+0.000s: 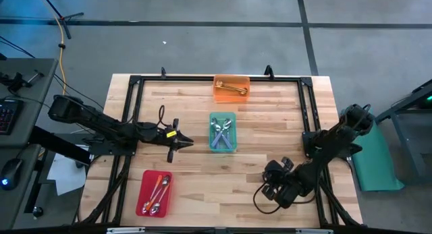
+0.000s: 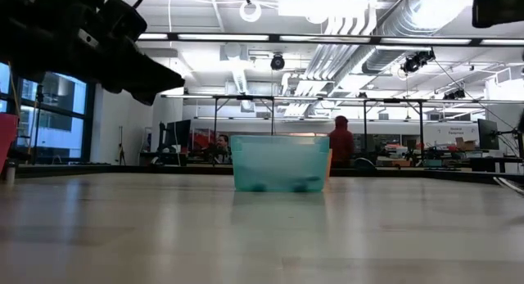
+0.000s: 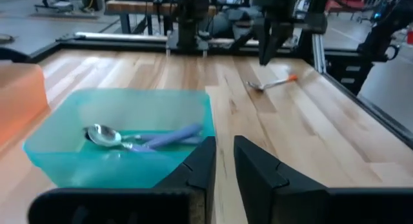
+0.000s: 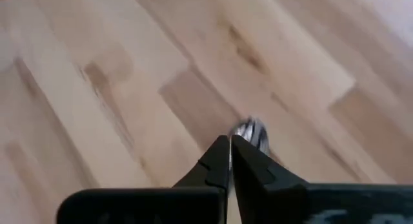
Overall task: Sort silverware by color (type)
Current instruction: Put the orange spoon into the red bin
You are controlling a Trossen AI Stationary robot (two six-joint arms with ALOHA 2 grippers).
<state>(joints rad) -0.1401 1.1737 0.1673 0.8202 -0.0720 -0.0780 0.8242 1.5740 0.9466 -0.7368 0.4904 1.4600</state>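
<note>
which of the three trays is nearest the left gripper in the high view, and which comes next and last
From the left gripper:
1. Green tray, just past its fingertips toward the table's middle.
2. Red tray, at the near edge on the left arm's side.
3. Orange tray, at the far edge. It is only a little farther off than the red one.

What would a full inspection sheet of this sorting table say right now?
Surface: wooden table, black rails around it.
Job's things: gold spoons in orange tray; purple-blue spoons in teal tray; orange-handled spoons in red tray; one loose spoon on the wood.
Clutter: nothing seen.
Hands: left hand slightly open, empty, beside teal tray; right hand shut at the loose spoon's bowl.
Cables: yellow cable on floor.
Surroundings: people behind the table.
</note>
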